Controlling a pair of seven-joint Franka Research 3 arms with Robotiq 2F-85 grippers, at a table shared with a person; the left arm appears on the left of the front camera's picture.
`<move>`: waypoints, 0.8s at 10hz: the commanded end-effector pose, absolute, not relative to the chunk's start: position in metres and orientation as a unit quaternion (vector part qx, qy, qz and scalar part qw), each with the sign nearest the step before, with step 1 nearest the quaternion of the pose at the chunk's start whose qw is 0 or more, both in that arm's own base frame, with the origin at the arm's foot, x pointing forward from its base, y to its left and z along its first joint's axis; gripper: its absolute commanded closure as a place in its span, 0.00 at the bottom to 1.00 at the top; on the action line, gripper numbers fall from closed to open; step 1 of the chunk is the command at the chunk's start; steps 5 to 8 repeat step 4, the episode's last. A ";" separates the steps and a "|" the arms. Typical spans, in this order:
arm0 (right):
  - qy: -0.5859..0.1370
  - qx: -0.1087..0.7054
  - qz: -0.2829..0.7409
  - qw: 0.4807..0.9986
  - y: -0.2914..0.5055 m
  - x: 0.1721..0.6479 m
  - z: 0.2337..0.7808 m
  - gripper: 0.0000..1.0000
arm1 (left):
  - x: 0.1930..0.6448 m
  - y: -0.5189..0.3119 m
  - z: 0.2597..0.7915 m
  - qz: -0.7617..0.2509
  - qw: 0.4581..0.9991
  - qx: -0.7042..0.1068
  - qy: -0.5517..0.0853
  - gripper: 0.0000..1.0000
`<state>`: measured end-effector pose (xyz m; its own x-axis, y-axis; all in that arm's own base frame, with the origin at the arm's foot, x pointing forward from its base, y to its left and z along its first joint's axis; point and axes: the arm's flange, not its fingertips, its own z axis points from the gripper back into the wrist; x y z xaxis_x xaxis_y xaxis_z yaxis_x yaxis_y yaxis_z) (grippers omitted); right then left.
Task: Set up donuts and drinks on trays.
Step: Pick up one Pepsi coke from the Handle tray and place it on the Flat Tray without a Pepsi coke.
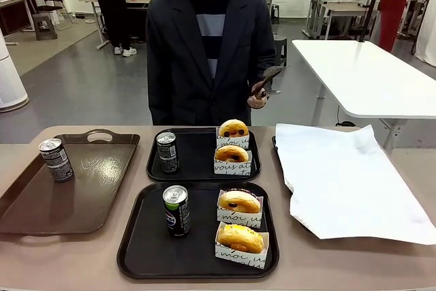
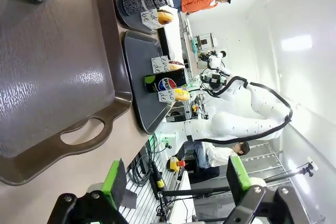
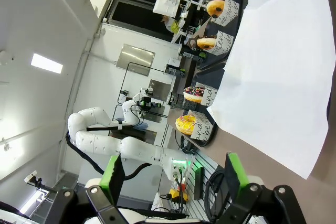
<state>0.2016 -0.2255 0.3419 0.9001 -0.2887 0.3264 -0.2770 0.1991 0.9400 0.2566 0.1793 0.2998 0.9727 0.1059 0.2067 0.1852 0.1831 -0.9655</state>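
Note:
Two black trays lie mid-table. The far tray (image 1: 197,148) carries a patterned can (image 1: 167,152) and two boxed donuts (image 1: 233,129) (image 1: 231,154). The near tray (image 1: 146,236) carries a black Pepsi can (image 1: 176,210) and two more boxed donuts (image 1: 239,202) (image 1: 240,238). My left gripper (image 2: 176,177) is open and holds nothing, low beside the brown tray's handle end; the Pepsi can (image 2: 165,82) is farther off. My right gripper (image 3: 173,174) is open with nothing in it, near the white paper's edge, with donuts (image 3: 193,94) (image 3: 186,124) beyond it.
A brown glossy tray (image 1: 88,189) at the left holds a third patterned can (image 1: 56,159). A large white paper sheet (image 1: 347,182) covers the table's right side. The person stands at the far edge with dark tongs (image 1: 266,81) in one hand.

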 end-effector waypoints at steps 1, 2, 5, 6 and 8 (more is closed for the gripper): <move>-0.228 0.635 0.003 0.738 -0.224 0.201 0.342 0.00 | 0.255 0.180 0.301 -0.027 0.758 -0.641 -0.119 0.00; -0.228 0.635 0.003 0.738 -0.224 0.201 0.342 0.00 | 0.255 0.180 0.301 -0.027 0.758 -0.641 -0.119 0.00; -0.228 0.635 0.003 0.738 -0.224 0.201 0.342 0.00 | 0.255 0.180 0.301 -0.027 0.758 -0.641 -0.119 0.00; -0.228 0.635 0.003 0.738 -0.224 0.201 0.342 0.00 | 0.255 0.180 0.301 -0.027 0.758 -0.641 -0.119 0.00; -0.228 0.635 0.003 0.738 -0.224 0.201 0.342 0.00 | 0.255 0.180 0.301 -0.027 0.758 -0.641 -0.119 0.00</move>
